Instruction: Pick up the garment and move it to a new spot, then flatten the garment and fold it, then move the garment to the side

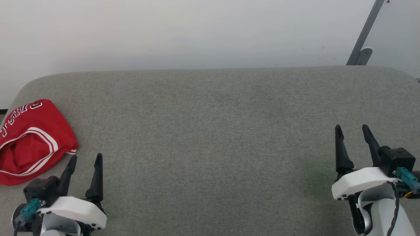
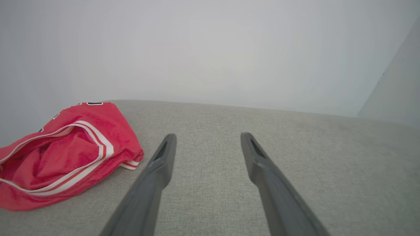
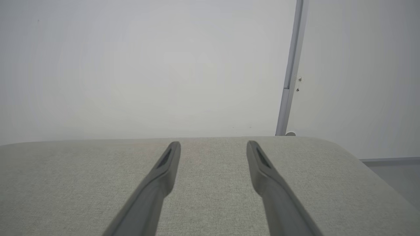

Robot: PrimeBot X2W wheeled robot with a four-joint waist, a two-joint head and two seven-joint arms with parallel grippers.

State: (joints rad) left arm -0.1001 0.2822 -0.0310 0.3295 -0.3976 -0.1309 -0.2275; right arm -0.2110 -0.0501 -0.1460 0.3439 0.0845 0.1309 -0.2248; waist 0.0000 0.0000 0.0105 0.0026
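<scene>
The garment (image 1: 31, 139), red with white-and-red striped trim and black-and-white lettering, lies bunched at the far left edge of the grey fabric surface (image 1: 213, 137). The left wrist view has the garment (image 2: 65, 154) to the left of the fingers. My left gripper (image 1: 86, 156) stands open just right of and nearer than the garment, not touching it, nothing between its fingers (image 2: 164, 157). My right gripper (image 1: 351, 127) is open over bare fabric at the far right, with nothing between its fingers (image 3: 169, 160).
A white wall (image 1: 197, 32) runs behind the surface's rounded back edge. A grey metal bar (image 1: 364, 36) leans at the back right corner. The surface drops off at its right end (image 3: 377, 177) toward the floor.
</scene>
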